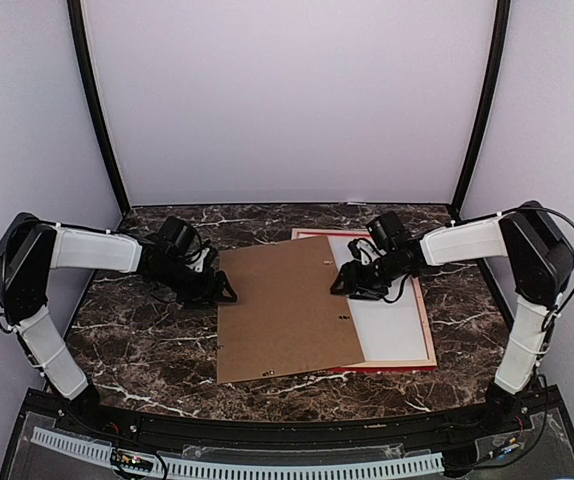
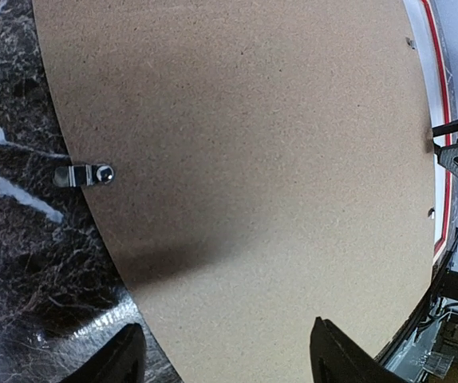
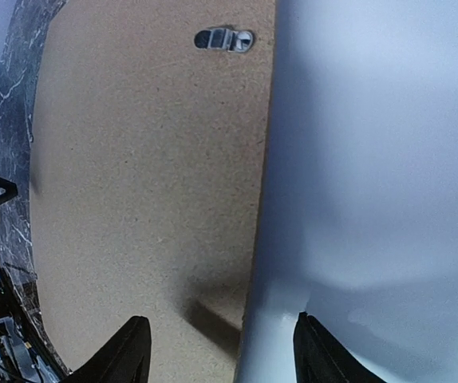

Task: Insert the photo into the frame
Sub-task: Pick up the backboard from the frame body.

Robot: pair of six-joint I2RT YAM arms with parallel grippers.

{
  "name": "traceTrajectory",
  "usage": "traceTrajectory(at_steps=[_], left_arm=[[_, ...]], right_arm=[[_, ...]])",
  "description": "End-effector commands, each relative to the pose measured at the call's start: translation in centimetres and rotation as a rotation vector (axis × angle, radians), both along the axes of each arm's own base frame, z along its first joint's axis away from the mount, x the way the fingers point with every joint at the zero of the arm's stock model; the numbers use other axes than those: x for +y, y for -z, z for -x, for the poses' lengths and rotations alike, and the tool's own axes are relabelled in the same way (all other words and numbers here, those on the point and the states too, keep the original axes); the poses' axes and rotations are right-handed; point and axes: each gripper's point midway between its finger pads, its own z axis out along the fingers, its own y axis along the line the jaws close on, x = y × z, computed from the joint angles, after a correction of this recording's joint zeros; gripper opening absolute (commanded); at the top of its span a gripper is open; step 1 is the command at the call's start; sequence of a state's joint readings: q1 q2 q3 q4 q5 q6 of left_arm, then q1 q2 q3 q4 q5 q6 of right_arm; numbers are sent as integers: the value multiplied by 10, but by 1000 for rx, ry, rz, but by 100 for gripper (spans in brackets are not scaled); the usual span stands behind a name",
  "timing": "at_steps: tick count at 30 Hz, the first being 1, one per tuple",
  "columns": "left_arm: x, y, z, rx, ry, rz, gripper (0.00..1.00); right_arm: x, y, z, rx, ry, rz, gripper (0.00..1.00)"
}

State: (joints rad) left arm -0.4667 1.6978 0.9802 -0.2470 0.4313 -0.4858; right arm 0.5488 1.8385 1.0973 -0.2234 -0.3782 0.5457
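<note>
On the dark marble table (image 1: 137, 350), a brown backing board (image 1: 282, 310) lies askew over the red frame (image 1: 429, 335). The left end effector (image 1: 223, 291) and right end effector (image 1: 344, 285) are spread at its side edges.

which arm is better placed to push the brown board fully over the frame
Probably the left arm: its open jaws sit at the board's outer left edge, behind the push. The right arm hovers over the white sheet in the frame, blocking the way.

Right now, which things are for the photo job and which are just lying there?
For the job: thin red rectangular picture frame; flat white sheet inside it, perhaps the photo's back; brown rectangular backing board.
Just lying about: dark marbled table.
</note>
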Motion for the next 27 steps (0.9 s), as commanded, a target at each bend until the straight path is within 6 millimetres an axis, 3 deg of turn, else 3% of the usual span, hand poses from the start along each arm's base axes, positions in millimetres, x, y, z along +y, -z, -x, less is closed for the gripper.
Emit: traceTrajectory(at_steps=[1, 14, 27], left_arm=[[2, 10, 4, 19, -2, 17, 73], [-3, 23, 7, 45, -18, 61, 71], [-22, 12, -3, -2, 6, 184, 69]], right_arm=[[9, -5, -16, -53, -21, -27, 61], [16, -5, -13, 1, -27, -199, 47], [23, -20, -3, 43, -69, -356, 29]])
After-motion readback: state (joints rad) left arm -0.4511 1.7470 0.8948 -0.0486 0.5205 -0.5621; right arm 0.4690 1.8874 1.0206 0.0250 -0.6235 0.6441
